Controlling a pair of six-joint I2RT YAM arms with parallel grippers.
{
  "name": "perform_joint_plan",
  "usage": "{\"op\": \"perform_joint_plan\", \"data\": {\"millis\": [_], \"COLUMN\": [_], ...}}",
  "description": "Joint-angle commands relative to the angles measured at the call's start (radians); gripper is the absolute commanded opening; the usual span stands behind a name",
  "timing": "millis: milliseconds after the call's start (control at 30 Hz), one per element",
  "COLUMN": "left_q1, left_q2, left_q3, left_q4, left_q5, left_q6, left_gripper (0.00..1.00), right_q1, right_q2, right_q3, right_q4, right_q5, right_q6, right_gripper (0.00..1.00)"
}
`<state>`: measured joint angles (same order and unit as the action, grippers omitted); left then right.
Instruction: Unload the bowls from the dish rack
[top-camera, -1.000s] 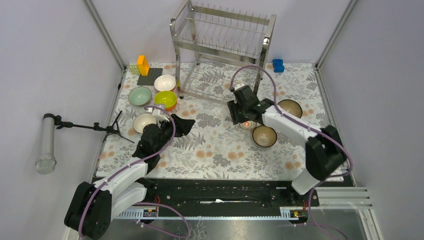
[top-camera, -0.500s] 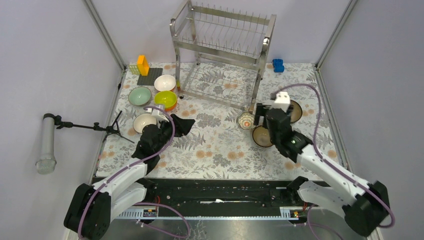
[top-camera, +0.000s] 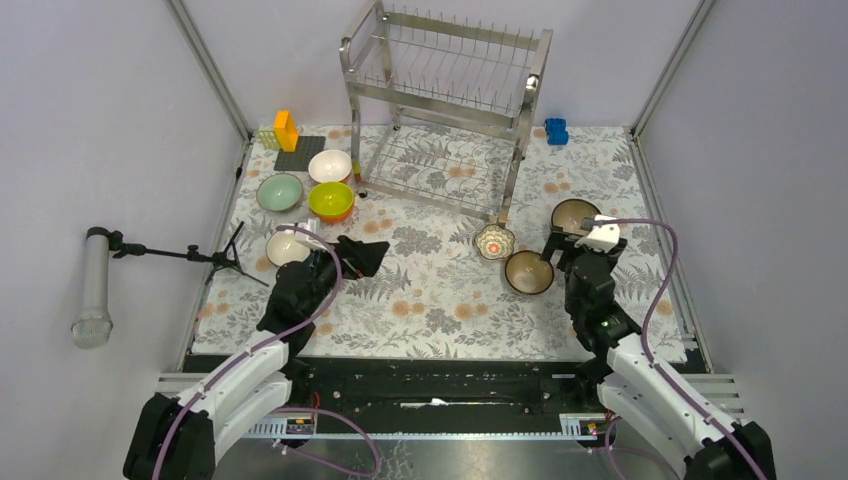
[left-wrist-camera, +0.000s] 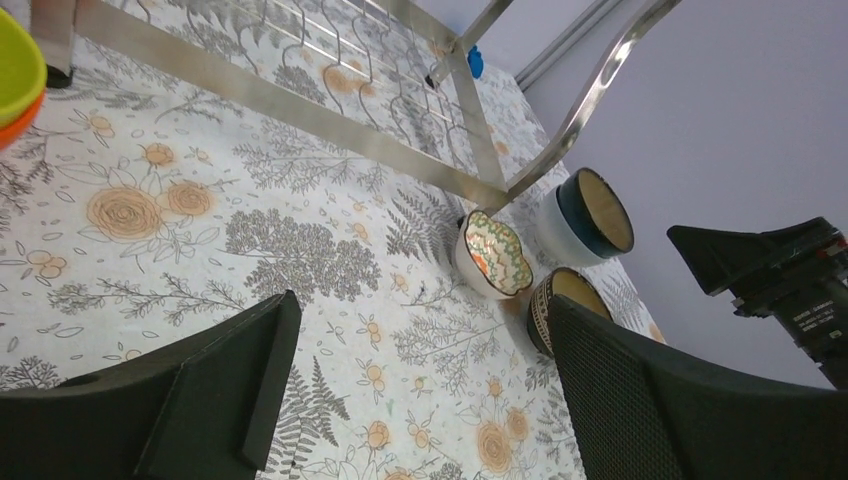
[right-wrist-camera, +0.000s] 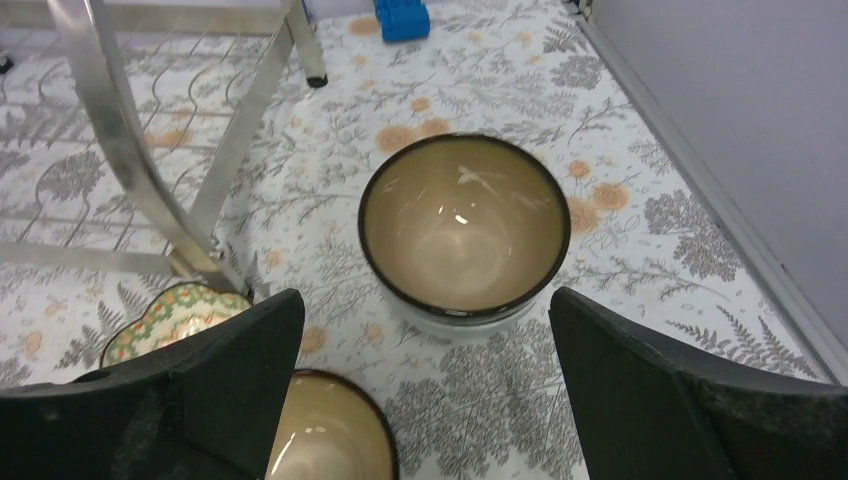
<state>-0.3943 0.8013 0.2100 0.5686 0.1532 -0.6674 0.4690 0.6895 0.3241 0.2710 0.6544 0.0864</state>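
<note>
Left hand (left-wrist-camera: 420, 340) and right hand (right-wrist-camera: 425, 320) gaped empty; bowls (right-wrist-camera: 465, 220) by the rack (top-camera: 532, 95) seemed glazed, slippery, breakable; rims suited gripping.

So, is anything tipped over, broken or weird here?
Nothing stands out. The bowls sit upright on the table, and the dish rack stands level on its legs with nothing in it. No spills or cracks show.

Pale floral-printed cloth (top-camera: 430, 290) spread flat. At its far left corner, orange plastic block (top-camera: 286, 130) upright by dark grey square mat (top-camera: 300, 153), just beside yellow-green block (top-camera: 267, 138). Blue plastic toy block (top-camera: 556, 131) far right. Off the cloth, left: grey cylinder (top-camera: 93, 285), perhaps a microphone, on black tripod (top-camera: 215, 257).
</note>
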Motion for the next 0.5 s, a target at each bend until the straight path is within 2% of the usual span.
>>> {"op": "perform_joint_plan", "data": {"millis": [0, 67, 167, 267, 367, 467], "left_q1": [-0.003, -0.003, -0.003, -0.003, -0.003, -0.003], "left_q2": [-0.059, -0.073, -0.084, -0.080, -0.073, -0.065], "left_q3": [-0.017, -0.018, 0.013, -0.001, 0.003, 0.014], "left_q4": [0.036, 0.039, -0.063, -0.045, -0.051, -0.047], "left_q5": [-0.090, -0.162, -0.321, -0.393, -0.460, -0.507], "left_q6": [-0.003, 0.056, 0.144, 0.210, 0.262, 0.332], "left_gripper": [0.99, 0.99, 0.99, 0.99, 0.99, 0.99], "right_q1": [-0.096, -0.131, -0.212, -0.295, -0.332, -0.337], "right_q2": [0.033, 0.106, 0.216, 0.307, 0.382, 0.451], "right_q3": [-0.065, -0.081, -0.074, -0.070, -0.096, -0.141], "right_q4": [0.230, 0.300, 0.337, 0.373, 0.489, 0.667], "right_q5": [-0.175, -0.192, -0.286, -0.366, -0.407, -0.374], "right_q6": [-0.080, -0.082, -0.081, -0.037, -0.038, -0.055], "right_gripper": [1.00, 1.00, 1.00, 1.00, 1.00, 1.00]}}
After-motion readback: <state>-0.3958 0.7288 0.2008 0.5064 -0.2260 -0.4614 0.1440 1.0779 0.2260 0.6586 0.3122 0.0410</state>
